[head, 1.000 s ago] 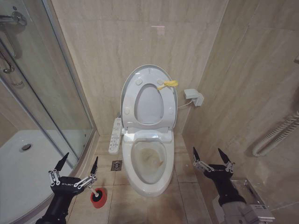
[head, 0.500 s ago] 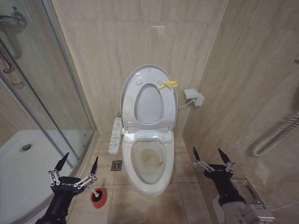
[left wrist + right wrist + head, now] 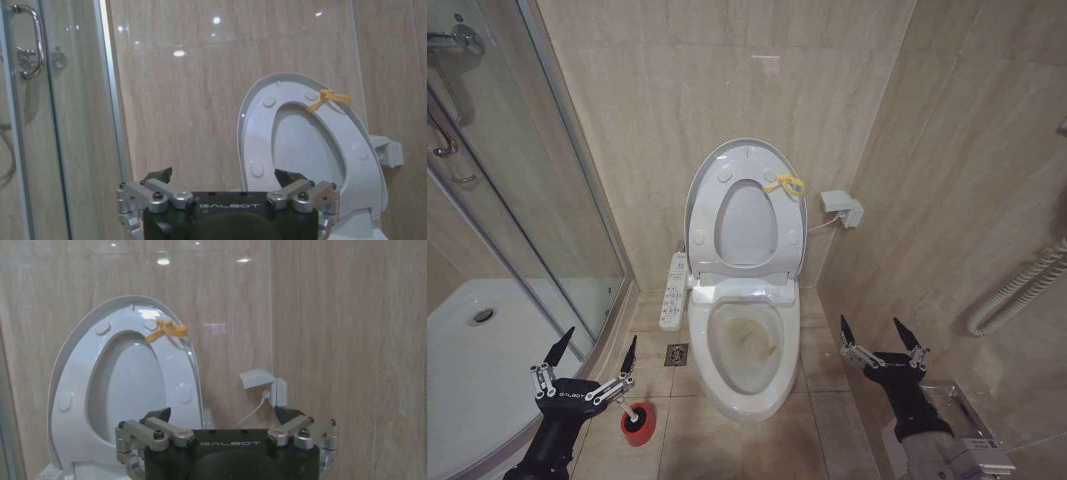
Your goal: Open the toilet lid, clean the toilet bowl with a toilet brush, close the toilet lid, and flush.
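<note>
Lid (image 3: 745, 205) up; brushing is due. Left gripper (image 3: 595, 352), spread, must probably grasp the brush (image 3: 633, 415) at 5 o'clock; right gripper (image 3: 879, 334) idles spread.

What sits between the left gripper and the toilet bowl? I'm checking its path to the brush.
In the head view, the toilet brush in its red holder and a floor drain lie between the left gripper and the toilet bowl.

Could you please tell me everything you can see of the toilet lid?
The toilet lid is a smooth white oval cover that looks like plastic. It is raised, standing nearly upright against the beige tiled wall, with the ring-shaped seat folded up against it. A small yellow loop hangs near its top edge. Neither gripper touches it.
</note>
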Robot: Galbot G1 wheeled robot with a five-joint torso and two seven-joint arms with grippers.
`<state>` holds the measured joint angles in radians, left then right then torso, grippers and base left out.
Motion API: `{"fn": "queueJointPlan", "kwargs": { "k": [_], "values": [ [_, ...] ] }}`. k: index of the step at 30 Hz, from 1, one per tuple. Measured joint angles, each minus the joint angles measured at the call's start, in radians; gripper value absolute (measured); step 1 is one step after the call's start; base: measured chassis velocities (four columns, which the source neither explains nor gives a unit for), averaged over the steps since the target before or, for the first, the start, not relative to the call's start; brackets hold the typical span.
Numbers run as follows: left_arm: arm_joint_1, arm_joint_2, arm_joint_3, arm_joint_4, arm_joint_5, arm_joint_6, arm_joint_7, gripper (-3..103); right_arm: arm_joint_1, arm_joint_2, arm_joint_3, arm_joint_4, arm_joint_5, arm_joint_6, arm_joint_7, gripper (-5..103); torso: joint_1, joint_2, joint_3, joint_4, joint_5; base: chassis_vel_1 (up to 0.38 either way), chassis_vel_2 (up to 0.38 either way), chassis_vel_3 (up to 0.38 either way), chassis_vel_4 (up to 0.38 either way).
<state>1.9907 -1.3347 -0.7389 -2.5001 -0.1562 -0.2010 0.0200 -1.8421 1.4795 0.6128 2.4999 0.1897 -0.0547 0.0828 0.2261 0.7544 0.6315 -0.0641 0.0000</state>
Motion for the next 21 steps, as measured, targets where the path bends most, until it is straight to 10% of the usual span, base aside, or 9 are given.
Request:
{"fn": "queueJointPlan", "kwargs": {
  "k": [16,21],
  "values": [
    [-0.003,0.001,0.000,0.001,-0.002,0.003,0.000,100,0.000,0.000,0.000,0.000,0.000,0.000,0.000,100,0.000,0.000,0.000,0.0000,0.0000,0.000,0.000,0.000,0.000],
    [-0.062,0.019,0.003,0.047,-0.042,0.102,0.000,100,0.000,0.000,0.000,0.000,0.000,0.000,0.000,100,0.000,0.000,0.000,0.0000,-0.0001,0.000,0.000,0.000,0.000]
  ]
}}
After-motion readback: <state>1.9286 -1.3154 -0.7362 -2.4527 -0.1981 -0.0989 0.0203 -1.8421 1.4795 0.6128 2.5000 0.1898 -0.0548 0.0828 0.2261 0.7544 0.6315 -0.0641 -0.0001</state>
